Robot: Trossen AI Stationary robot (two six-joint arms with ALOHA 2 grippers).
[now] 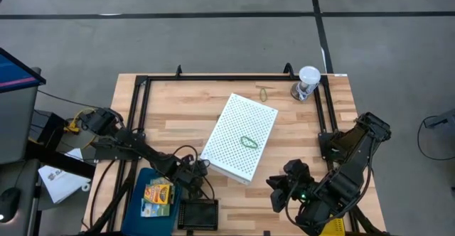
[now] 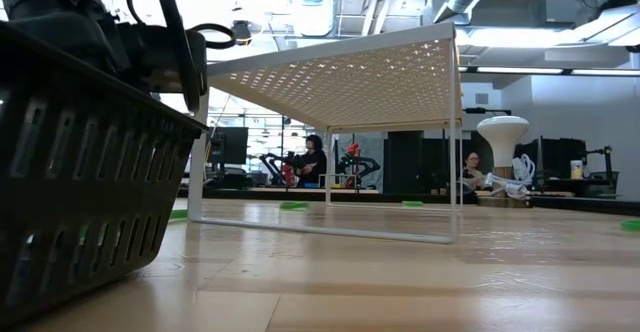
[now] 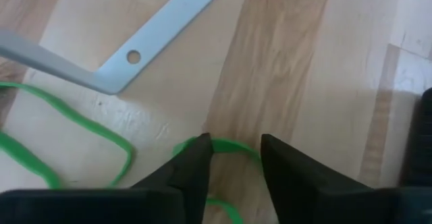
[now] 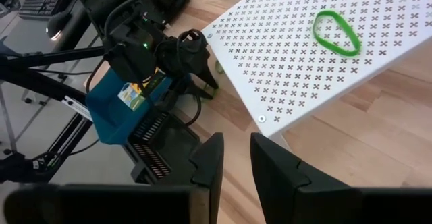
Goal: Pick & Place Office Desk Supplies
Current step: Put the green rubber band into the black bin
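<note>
My left gripper points steeply down at the table by the near left corner of the big white perforated box. Its fingers are open, and the arc of a green rubber band lies on the wood between them. A second green band lies beside it, near the box's white leg. Another green band rests on top of the box. My right gripper hangs above the table's near right part, open by a narrow gap and holding nothing. My left gripper stands with one fingertip at the green band's arc and the other at its far side, coming from above. I cannot tell whether either finger touches the band. The band lies flat on the table.
A blue bin with yellow crayon boxes sits at the near left, and a black basket sits beside it. A white mushroom-shaped lamp stands at the far right. An olive band lies near the far edge.
</note>
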